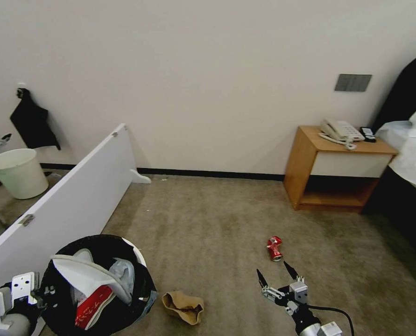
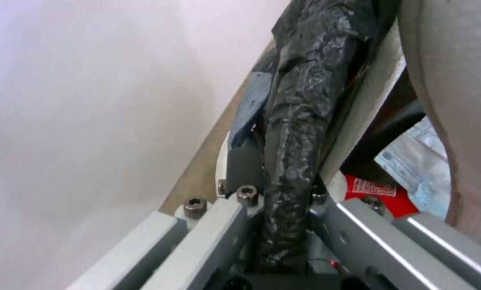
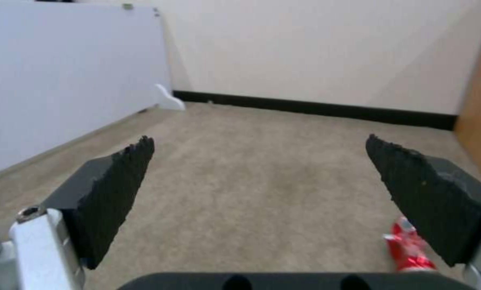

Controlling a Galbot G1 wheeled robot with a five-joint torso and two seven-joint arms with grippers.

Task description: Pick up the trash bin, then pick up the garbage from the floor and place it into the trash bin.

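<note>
The trash bin (image 1: 137,261), lined with a black bag, hangs at the lower left of the head view. It holds white slippers (image 1: 84,275), a red-white carton (image 1: 92,305) and tissue. My left gripper (image 2: 283,201) is shut on the bin's bag-covered rim (image 2: 299,121). A crushed red can (image 1: 274,248) lies on the carpet, just beyond and slightly right of my right gripper (image 1: 273,268). That gripper is open and low over the floor. The can (image 3: 409,251) shows beside one pad (image 3: 428,193). Brown torn cardboard (image 1: 183,306) lies on the floor between the bin and the right gripper.
A white panel (image 1: 72,200) leans along the left, with a cream-white bucket (image 1: 18,172) behind it. A wooden bedside table (image 1: 310,168) with a phone stands at the wall on the right, next to a bed (image 1: 413,154). Open carpet lies ahead.
</note>
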